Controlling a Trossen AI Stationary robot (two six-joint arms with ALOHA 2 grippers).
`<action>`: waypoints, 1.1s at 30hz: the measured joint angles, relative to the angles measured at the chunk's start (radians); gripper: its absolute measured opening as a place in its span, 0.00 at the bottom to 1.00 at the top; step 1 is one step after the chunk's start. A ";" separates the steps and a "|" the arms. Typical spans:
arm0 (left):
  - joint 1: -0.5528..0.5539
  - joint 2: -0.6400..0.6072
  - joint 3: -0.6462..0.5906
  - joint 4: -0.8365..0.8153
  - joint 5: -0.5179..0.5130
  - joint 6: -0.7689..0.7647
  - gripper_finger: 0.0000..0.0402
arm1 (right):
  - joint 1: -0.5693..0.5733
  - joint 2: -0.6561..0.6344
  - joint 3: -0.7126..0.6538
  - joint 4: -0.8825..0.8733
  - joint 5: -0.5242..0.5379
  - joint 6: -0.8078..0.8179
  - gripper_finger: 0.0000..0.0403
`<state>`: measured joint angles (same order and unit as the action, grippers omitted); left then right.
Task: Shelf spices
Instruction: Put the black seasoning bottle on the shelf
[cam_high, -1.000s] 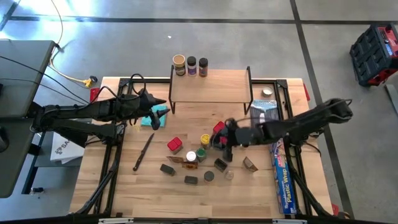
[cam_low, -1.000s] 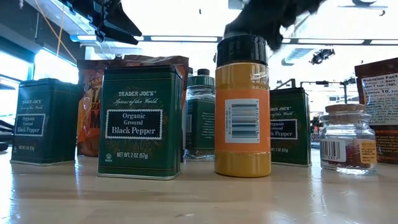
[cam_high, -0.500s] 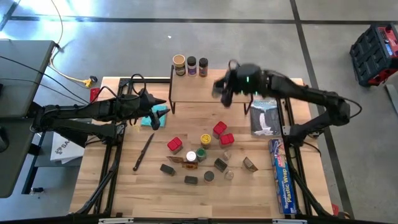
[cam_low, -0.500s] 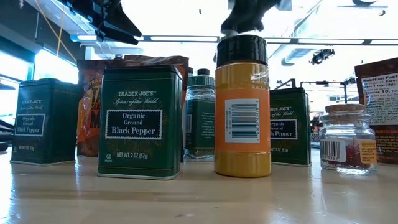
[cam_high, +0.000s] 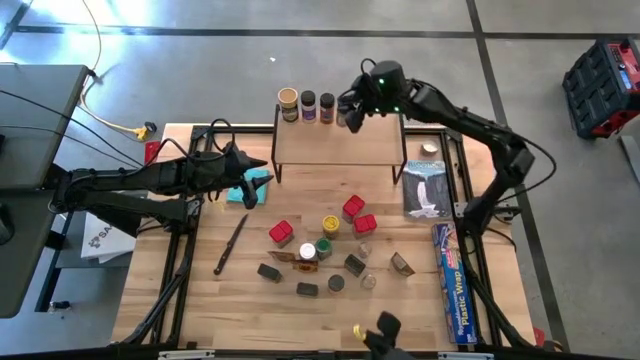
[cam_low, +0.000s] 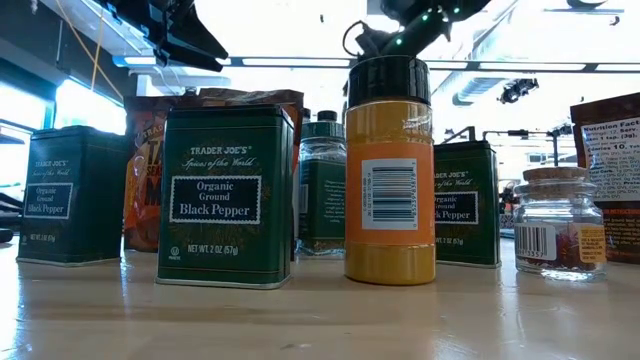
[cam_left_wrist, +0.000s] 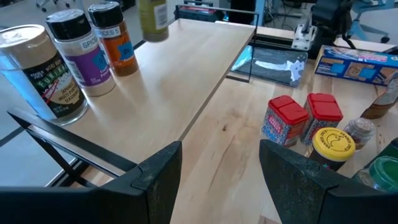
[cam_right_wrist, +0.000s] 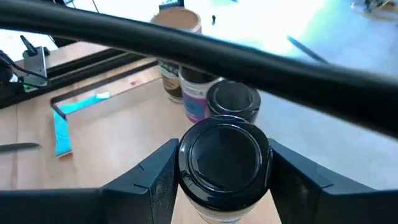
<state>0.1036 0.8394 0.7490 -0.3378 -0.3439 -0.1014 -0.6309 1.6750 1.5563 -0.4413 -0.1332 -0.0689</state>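
The shelf (cam_high: 338, 140) stands at the table's far side, with three spice jars (cam_high: 308, 105) in a row along its far left edge. My right gripper (cam_high: 350, 112) hangs just right of that row, shut on a black-lidded jar (cam_right_wrist: 224, 155). The same jar shows yellowish in the left wrist view (cam_left_wrist: 153, 18). My left gripper (cam_high: 258, 168) hovers open left of the shelf, with nothing between its fingers (cam_left_wrist: 155, 180). More spices (cam_high: 330, 240) stand on the table in front of the shelf: red boxes (cam_high: 353, 207), jars and dark tins. My right gripper pinches the jar between its two fingers (cam_right_wrist: 155, 180), one on each side of the jar's top (cam_right_wrist: 185, 165) at the lid. The fingers slant down from the table's right. The jar stays upright over the shelf's far edge; I cannot tell whether its base touches the shelf.
A blue plastic-wrap box (cam_high: 452, 285) lies along the right edge and a grey packet (cam_high: 428, 188) beside the shelf. A teal cloth (cam_high: 250, 190) and a black knife (cam_high: 230, 243) lie at the left. The low view shows green tins (cam_low: 225, 195) and an orange jar (cam_low: 390, 170).
My right gripper has gone up from the group of spices on the table and toward the far edge. It has passed over the shelf's right part and reached the row of jars, with the black-lidded jar carried upright between its fingers. My left arm has kept still.
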 joint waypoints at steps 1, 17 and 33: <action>0.000 0.000 0.000 0.000 0.000 0.000 0.52 | -0.006 0.017 0.015 -0.011 -0.002 -0.001 0.49; 0.000 0.000 0.000 -0.001 0.001 0.000 0.52 | -0.078 0.085 0.064 -0.066 -0.007 -0.029 0.49; -0.002 0.000 0.000 0.000 0.004 -0.001 0.52 | -0.096 0.125 0.063 -0.026 -0.047 -0.037 0.52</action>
<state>0.1017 0.8394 0.7490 -0.3381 -0.3401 -0.1028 -0.7265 1.7996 1.6196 -0.4674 -0.1799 -0.1059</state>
